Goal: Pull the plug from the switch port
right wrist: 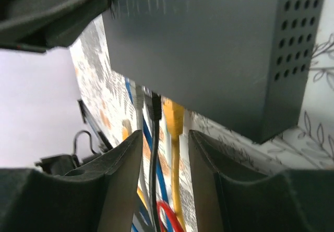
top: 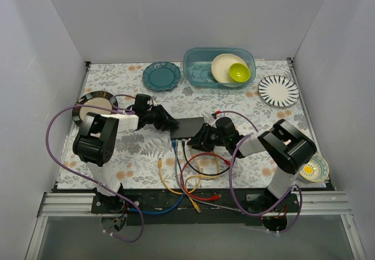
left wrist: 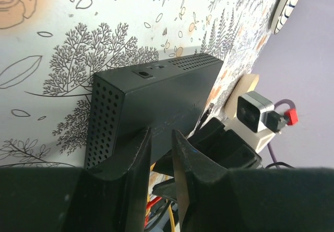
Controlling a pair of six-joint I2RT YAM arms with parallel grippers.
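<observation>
In your left wrist view, the switch (left wrist: 156, 93) was a flat, matte black box with round vent holes down its short side, lying on the leaf-printed cloth (left wrist: 62, 44). Your left gripper (left wrist: 160, 156) sat at the box's left edge, its fingers (left wrist: 136, 156) set close with only a slim gap. You couldn't tell whether they pinched anything. In your right wrist view, the right gripper (right wrist: 164, 169) stood partly open and held nothing. Its smooth black fingers framed a black plug (right wrist: 154, 105) and a yellow plug (right wrist: 174, 116), both seated in the port row (right wrist: 162, 93) under the box's edge. Which port was meant couldn't be told. A blue cable (right wrist: 129, 88) and a grey cable (right wrist: 139, 99) ran just beside them, crowding that gap. From above, the box lay mid-table between both grippers, with cables fanning toward the bases. A teal plate (top: 162, 75), a teal bin (top: 190, 67) and a striped plate (top: 278, 90) stood well apart behind.
</observation>
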